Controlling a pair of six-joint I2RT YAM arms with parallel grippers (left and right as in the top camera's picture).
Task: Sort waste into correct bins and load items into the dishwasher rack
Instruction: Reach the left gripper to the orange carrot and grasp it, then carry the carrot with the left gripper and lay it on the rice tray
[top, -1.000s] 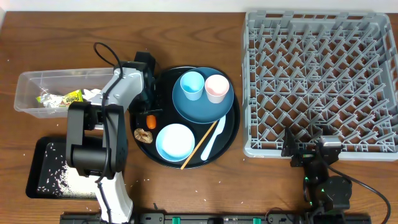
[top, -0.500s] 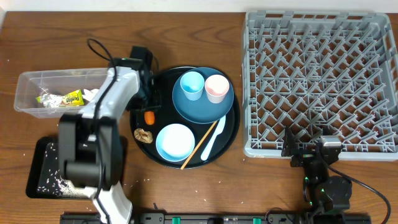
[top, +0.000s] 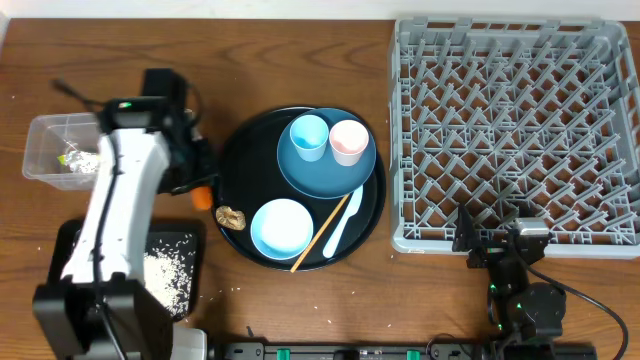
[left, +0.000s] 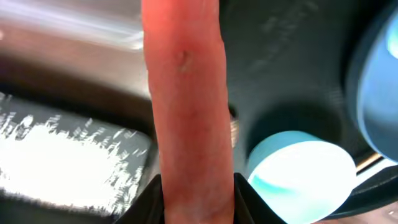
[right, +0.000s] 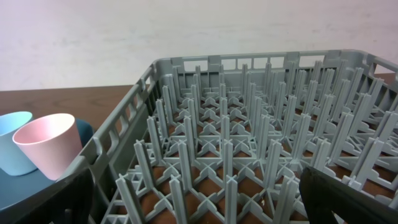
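left gripper (left: 198, 198) clamps the orange carrot (top: 203, 196) centre-left of overhead, betw. the round black tray (top: 232, 165) and the shallow black tray (top: 70, 250), which holds rice (top: 165, 270) at lower left. clear box (top: 45, 128) upper left has the wrapper (top: 70, 157). waste looks mostly sorted; the brown lump (top: 232, 216) is left. no dishes loaded: plate (top: 325, 168), bowl (top: 281, 228), light blue cup (top: 308, 137), pink cup (top: 348, 142), knife (top: 340, 225) and chopstick (top: 318, 236) are on the round tray, and the rack (top: 510, 130) at right is empty. right gripper (top: 478, 238) sits lower right, fingers apart, holding nothing.

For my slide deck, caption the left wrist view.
Orange carrot held in the jaws, framed by rice tray and light blue bowl.
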